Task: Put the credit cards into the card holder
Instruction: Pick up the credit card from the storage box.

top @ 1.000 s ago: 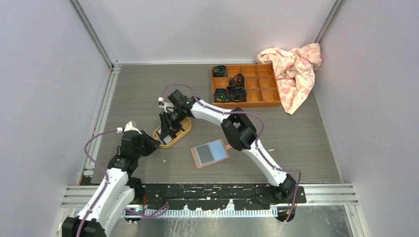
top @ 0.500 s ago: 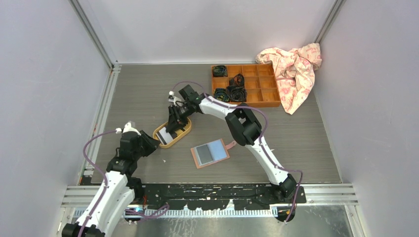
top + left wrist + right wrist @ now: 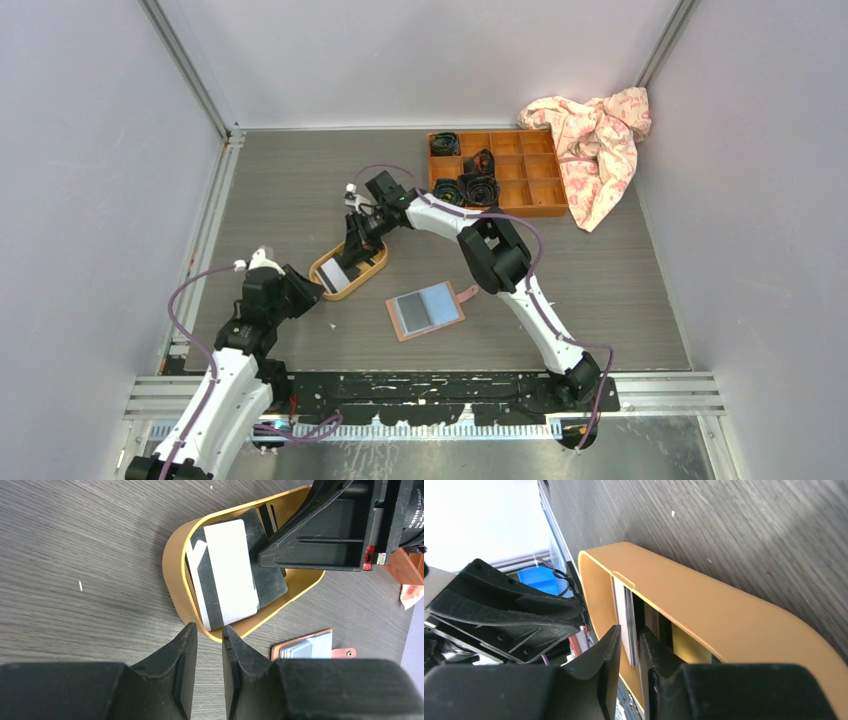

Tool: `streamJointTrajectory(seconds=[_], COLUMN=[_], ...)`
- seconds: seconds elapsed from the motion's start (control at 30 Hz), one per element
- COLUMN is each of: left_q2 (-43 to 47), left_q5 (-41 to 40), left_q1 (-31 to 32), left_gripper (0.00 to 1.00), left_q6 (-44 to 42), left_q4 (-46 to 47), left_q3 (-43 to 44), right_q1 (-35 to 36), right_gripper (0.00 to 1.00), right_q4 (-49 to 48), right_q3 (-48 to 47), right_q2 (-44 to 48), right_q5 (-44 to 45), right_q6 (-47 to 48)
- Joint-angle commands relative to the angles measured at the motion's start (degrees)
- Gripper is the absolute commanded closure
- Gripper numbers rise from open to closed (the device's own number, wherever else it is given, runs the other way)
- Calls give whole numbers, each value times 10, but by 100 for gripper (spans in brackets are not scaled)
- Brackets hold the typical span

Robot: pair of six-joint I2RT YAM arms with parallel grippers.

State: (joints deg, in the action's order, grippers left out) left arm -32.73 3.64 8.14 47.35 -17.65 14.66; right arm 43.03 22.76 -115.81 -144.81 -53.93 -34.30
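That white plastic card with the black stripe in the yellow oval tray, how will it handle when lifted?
The white black-striped plastic card looks thin and flat: probably light, stiff. Its smooth face may slip, and the yellow oval tray wall could block its edges.

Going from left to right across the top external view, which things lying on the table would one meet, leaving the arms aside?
yellow tray → card holder → wooden compartment box → pink cloth
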Motion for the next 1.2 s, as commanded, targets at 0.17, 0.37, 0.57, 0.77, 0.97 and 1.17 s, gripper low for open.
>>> streamJointTrajectory(seconds=[0.17, 0.37, 0.57, 0.77, 0.97, 1.17], left_q2=[8, 20, 47, 87, 151, 173], left_q5=[13, 25, 53, 89, 188, 298], left_q1=[-1, -1, -1, -1, -1, 0], left_gripper=[74, 73, 64, 49, 31, 29], left_q6=[-10, -7, -7, -7, 27, 137], left_q4=[7, -1, -7, -10, 72, 301], left_q3=[26, 32, 37, 38, 4, -64], right_q1=[-4, -20, -35, -46, -66, -91], right_gripper=[93, 99, 99, 99, 99, 99], right_q4=[95, 95, 71, 40, -37, -165], right_q3=[-29, -14, 17, 56, 162, 305], right_q2=[67, 99, 133, 172, 256, 374], right_q5=[86, 98, 81, 61, 15, -41], right_q6=[92, 102, 86, 63, 37, 5])
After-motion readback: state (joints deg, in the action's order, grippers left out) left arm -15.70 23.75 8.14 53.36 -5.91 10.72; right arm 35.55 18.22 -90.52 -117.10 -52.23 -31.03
